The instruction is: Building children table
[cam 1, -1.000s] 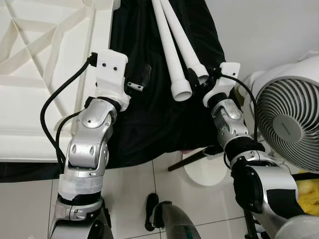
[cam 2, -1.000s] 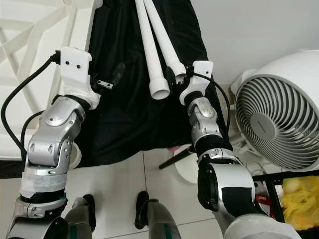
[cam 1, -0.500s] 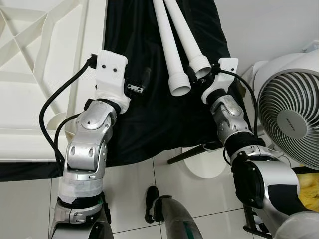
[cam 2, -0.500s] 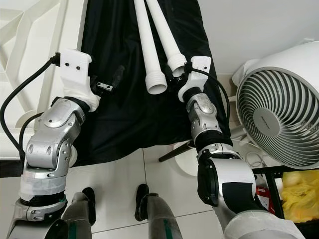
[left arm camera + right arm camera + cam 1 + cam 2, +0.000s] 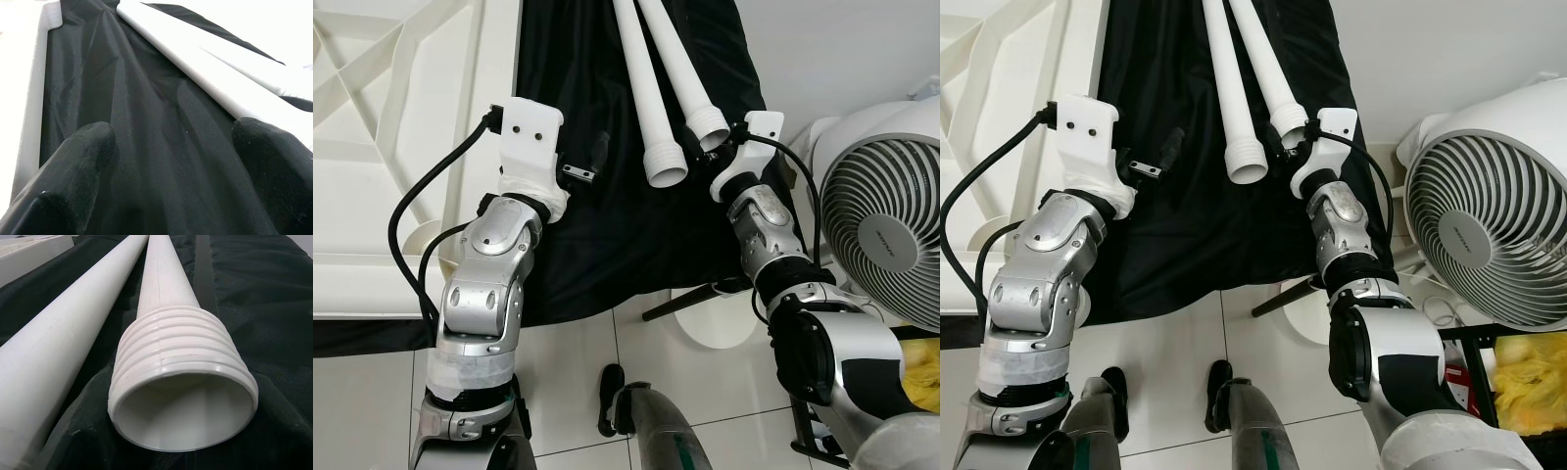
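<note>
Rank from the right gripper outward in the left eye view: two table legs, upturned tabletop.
1. Right table leg: threaded end right at the right gripper, on the black cloth.
2. Left table leg: alongside, further left.
3. Upturned white tabletop: far left, beyond the left gripper.

1. No word, number, brand or sign can be read in any of the views.
2. The fan (image 5: 884,235) carries a small dark mark on the hub at the middle of its grille, too small to make out.
3. The white table legs (image 5: 161,313), the black cloth (image 5: 146,147) and the white tabletop panel (image 5: 401,127) show no print.
4. The silver arms and their white wrist housings show only screw holes, no lettering.
</note>
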You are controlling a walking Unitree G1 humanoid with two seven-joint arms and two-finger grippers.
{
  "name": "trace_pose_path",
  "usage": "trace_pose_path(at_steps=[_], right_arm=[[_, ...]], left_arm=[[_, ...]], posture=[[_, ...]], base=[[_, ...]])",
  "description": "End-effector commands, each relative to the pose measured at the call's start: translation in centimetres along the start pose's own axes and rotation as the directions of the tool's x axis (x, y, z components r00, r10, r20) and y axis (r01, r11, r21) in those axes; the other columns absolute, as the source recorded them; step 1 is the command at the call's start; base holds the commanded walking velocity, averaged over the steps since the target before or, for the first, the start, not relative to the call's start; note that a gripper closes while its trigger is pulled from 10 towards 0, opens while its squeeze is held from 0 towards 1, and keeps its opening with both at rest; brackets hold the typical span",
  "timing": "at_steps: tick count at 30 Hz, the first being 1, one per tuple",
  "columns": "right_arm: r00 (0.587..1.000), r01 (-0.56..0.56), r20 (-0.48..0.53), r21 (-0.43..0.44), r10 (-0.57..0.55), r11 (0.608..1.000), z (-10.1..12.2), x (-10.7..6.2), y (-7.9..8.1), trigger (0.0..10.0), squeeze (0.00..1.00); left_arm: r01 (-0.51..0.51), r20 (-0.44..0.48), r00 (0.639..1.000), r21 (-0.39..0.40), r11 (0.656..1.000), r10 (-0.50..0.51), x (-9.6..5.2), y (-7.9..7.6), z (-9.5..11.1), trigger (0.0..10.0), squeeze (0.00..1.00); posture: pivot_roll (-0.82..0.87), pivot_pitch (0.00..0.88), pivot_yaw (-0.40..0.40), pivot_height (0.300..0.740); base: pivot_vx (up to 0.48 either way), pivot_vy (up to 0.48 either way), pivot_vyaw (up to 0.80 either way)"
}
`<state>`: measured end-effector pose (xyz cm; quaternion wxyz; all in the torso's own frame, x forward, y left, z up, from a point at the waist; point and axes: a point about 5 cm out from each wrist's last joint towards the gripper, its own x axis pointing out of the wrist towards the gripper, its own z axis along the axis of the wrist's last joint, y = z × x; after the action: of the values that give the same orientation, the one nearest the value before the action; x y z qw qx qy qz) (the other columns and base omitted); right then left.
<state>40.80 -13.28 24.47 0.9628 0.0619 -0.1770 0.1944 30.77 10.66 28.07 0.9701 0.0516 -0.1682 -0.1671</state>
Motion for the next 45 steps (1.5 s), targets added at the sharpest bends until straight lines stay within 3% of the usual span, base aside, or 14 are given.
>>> trace_pose_path(at_steps=[1, 9, 10, 11, 12, 14, 16, 17, 19, 25, 33, 38, 40, 45], right_arm=[[0.999, 0.012, -0.044, 0.024, -0.011, 1.0, -1.8, -1.1, 0.0, 10.0, 0.0], [1.0, -0.015, -0.007, 0.056, 0.015, 0.998, -2.4, -1.8, 1.1, 10.0, 0.0], [0.999, -0.03, 0.02, 0.094, 0.028, 0.995, -2.8, -2.4, 2.3, 10.0, 0.0], [0.999, -0.03, 0.02, 0.094, 0.028, 0.995, -2.8, -2.4, 2.3, 10.0, 0.0], [0.998, -0.053, 0.05, 0.135, 0.047, 0.989, -3.2, -3.5, 4.1, 10.0, 0.0], [0.998, -0.053, 0.05, 0.135, 0.047, 0.989, -3.2, -3.5, 4.1, 10.0, 0.0], [0.998, -0.045, 0.059, 0.265, 0.03, 0.963, -3.9, -4.9, 6.7, 10.0, 0.0], [0.998, -0.045, 0.059, 0.265, 0.03, 0.963, -3.9, -4.9, 6.7, 10.0, 0.0], [0.998, -0.046, 0.046, 0.375, 0.031, 0.926, -4.1, -5.6, 9.2, 10.0, 0.0], [0.995, -0.1, 0.055, 0.414, 0.084, 0.905, -3.6, -5.1, 11.3, 10.0, 0.0], [0.984, -0.154, 0.138, 0.379, 0.109, 0.913, -1.8, -5.0, 11.3, 10.0, 0.0], [0.972, -0.128, 0.228, 0.293, 0.061, 0.948, 0.6, -4.8, 9.3, 10.0, 0.0], [0.965, -0.102, 0.259, 0.233, 0.04, 0.967, 2.3, -5.2, 7.9, 10.0, 0.0], [0.962, -0.071, 0.273, 0.185, 0.018, 0.98, 3.2, -5.7, 6.7, 10.0, 0.0]], left_arm=[[-0.039, -0.003, 0.999, 0.003, 0.999, 0.039, 0.1, -0.2, -0.1, 10.0, 0.0], [-0.036, 0.005, 0.999, 0.005, 0.999, 0.036, 0.2, -0.2, 0.1, 10.0, 0.0], [-0.034, 0.007, 0.999, 0.004, 0.999, 0.034, 0.2, -0.2, 0.1, 10.0, 0.0], [-0.034, 0.007, 0.999, 0.004, 0.999, 0.034, 0.2, -0.2, 0.1, 10.0, 0.0], [-0.032, 0.011, 0.999, 0.006, 0.999, 0.032, 0.3, -0.3, 0.1, 10.0, 0.0], [-0.032, 0.011, 0.999, 0.006, 0.999, 0.032, 0.3, -0.3, 0.1, 10.0, 0.0], [-0.027, 0.016, 1.0, 0.007, 1.0, 0.027, 0.6, -0.3, 0.1, 10.0, 0.0], [-0.027, 0.016, 1.0, 0.007, 1.0, 0.027, 0.6, -0.3, 0.1, 10.0, 0.0], [-0.022, 0.027, 0.999, 0.009, 1.0, 0.022, 0.8, -0.3, 0.3, 10.0, 0.0], [-0.012, 0.038, 0.999, 0.008, 1.0, 0.012, 1.2, -0.4, 0.4, 10.0, 0.0], [-0.017, 0.053, 0.998, 0.007, 1.0, 0.016, 1.4, -0.3, 0.6, 10.0, 0.0], [-0.033, 0.094, 0.995, -0.027, 0.999, 0.036, 1.6, 0.2, 1.2, 10.0, 0.0], [-0.012, 0.165, 0.986, -0.09, 0.996, 0.027, 1.6, 0.6, 2.3, 10.0, 0.0], [0.0, 0.207, 0.978, -0.112, 0.994, 0.024, 1.5, 0.9, 3.0, 10.0, 0.0]], posture=[[0.14, 0.375, -0.188, 0.74], [0.14, 0.351, -0.187, 0.74], [0.14, 0.339, -0.187, 0.74], [0.14, 0.339, -0.187, 0.74], [0.14, 0.324, -0.185, 0.74], [0.14, 0.324, -0.185, 0.74], [0.15, 0.303, -0.177, 0.74], [0.15, 0.303, -0.177, 0.74], [0.14, 0.289, -0.169, 0.74], [0.14, 0.272, -0.167, 0.74], [0.14, 0.257, -0.17, 0.74], [0.13, 0.233, -0.175, 0.74], [0.13, 0.219, -0.176, 0.74], [0.13, 0.195, -0.175, 0.74]], base=[[0.0, 0.0, 0.0], [0.0, 0.0, 0.0], [0.0, 0.0, 0.0], [0.0, 0.0, 0.0], [0.0, 0.0, 0.0], [0.0, 0.0, 0.0], [0.0, 0.0, 0.0], [0.0, 0.0, 0.0], [0.0, 0.0, 0.0], [0.0, 0.0, 0.0], [0.0, 0.0, 0.0], [0.0, 0.0, 0.0], [0.0, 0.0, 0.0], [0.0, 0.0, 0.0]])
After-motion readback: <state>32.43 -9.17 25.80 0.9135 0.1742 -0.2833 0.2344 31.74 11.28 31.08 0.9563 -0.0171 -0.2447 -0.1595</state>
